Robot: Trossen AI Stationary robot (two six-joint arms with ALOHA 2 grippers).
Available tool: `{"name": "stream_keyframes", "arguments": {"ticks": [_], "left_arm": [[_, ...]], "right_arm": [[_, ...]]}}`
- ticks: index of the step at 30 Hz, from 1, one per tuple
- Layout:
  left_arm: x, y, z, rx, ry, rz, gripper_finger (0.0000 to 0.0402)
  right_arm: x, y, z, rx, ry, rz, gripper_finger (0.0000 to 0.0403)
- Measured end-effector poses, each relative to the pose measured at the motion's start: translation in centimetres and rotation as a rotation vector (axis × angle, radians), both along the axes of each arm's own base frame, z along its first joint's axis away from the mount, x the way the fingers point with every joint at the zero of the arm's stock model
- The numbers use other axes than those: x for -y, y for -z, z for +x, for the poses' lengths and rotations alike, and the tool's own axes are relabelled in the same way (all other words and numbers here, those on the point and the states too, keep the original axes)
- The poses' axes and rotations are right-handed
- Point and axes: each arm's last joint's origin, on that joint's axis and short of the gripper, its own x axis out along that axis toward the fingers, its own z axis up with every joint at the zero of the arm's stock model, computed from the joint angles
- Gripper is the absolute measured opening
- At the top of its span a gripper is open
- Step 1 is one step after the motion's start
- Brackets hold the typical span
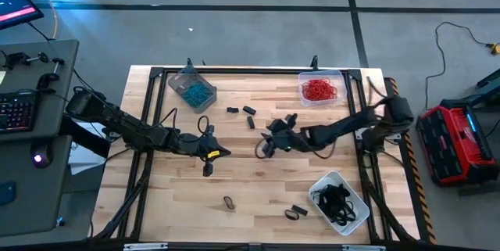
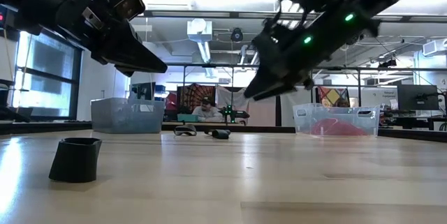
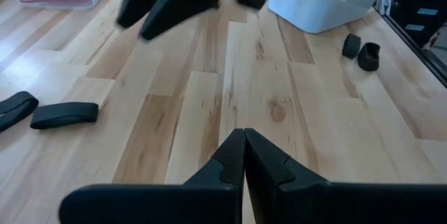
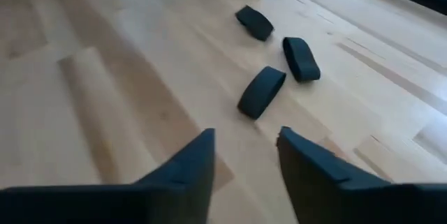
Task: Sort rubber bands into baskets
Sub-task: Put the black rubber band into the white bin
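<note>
Right, starting big: pale wooden slatted table (image 1: 258, 181), carrying 3 shallow plastic tubs spread well apart at its edges, presumably to keep the 3 colours separate. Grey-tinted tub (image 1: 181, 79) at the far left, loaded with teal-blue rubber bands (image 1: 195, 93). Clear tub (image 1: 341, 75) at the far right, packed with red rubber bands (image 1: 319, 89). Whitish tub (image 1: 361, 204) at the near right, holding a tangle of black rubber bands (image 1: 334, 198).

On to the arms. Left gripper (image 3: 244, 137) hanging above mid-table, fingers pressed tight together with nothing between them; parked out of the way, by the look of it. Right gripper (image 4: 244, 140) reaching in from the right side toward the centre, fingers parted and empty, pointed at the loose stock; probably lining up a pick.

Down to the small stuff. 3 loose black bands ahead of the right gripper, apart from it: nearest black band (image 4: 262, 91) just beyond the fingertips, second black band (image 4: 301, 58) beside it, third black band (image 4: 254, 23) farther off toward the grey-tinted tub. 3 more near the front edge, one (image 1: 229, 202) at centre and two (image 1: 294, 213) close to the whitish tub. Plenty of black left to sort, judging by that scatter.
</note>
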Motion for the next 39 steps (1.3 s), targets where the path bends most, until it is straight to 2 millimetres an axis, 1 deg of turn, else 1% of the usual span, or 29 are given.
{"name": "stream_keyframes", "arguments": {"ticks": [4, 6, 8, 13, 17, 22, 26, 28, 30, 32, 36, 37, 38, 39], "left_arm": [[0.0, 0.1, 0.0, -0.007, 0.000, 0.001, 0.0000], [0.0, 0.1, -0.1, -0.011, 0.000, 0.002, 0.0000], [0.0, 0.1, -0.1, -0.014, 0.000, 0.002, 0.0000], [0.0, 0.1, -0.1, -0.014, 0.000, 0.003, 0.0000], [0.0, 0.1, -0.1, -0.014, 0.000, 0.003, 0.0000], [0.0, 0.1, -0.1, -0.014, 0.000, 0.003, 0.0000], [0.0, 0.1, -0.1, -0.014, -0.002, 0.005, 0.0000], [0.0, 0.1, -0.1, -0.013, -0.002, 0.005, 0.0000], [0.0, 0.1, -0.1, -0.013, -0.002, 0.005, 0.0000], [0.0, 0.1, -0.1, -0.012, -0.002, 0.004, 0.0000], [0.0, 0.1, -0.1, -0.012, -0.002, 0.004, 0.0000], [0.0, 0.1, -0.1, -0.012, -0.002, 0.005, 0.0000], [0.0, 0.1, -0.1, -0.013, -0.001, 0.005, 0.0000], [0.1, 0.1, -0.1, -0.012, 0.001, 0.005, 0.0000]], "right_arm": [[1.1, 1.3, 2.2, -0.016, 0.089, -0.038, 0.0199], [1.6, 1.8, 3.4, -0.023, 0.124, -0.054, 0.0219], [2.1, 2.1, 4.5, -0.025, 0.137, -0.054, 0.0230], [3.2, 2.7, 6.9, -0.026, 0.165, -0.050, 0.0236], [4.0, 3.3, 8.0, -0.048, 0.179, -0.040, 0.0236], [5.4, 4.5, 8.5, -0.062, 0.225, -0.015, 0.0236], [6.5, 5.7, 8.5, -0.082, 0.221, 0.051, 0.0235], [6.8, 6.1, 8.5, -0.087, 0.227, 0.058, 0.0224], [6.8, 6.3, 8.6, -0.089, 0.229, 0.054, 0.0197], [6.8, 6.4, 8.6, -0.100, 0.214, 0.045, 0.0154], [6.3, 5.9, 8.6, -0.136, 0.140, 0.025, 0.0037], [6.1, 5.7, 8.4, -0.156, 0.123, 0.023, 0.0020], [5.7, 5.3, 8.2, -0.179, 0.103, 0.021, 0.0014], [5.4, 4.8, 7.9, -0.199, 0.083, 0.031, 0.0016]]}}
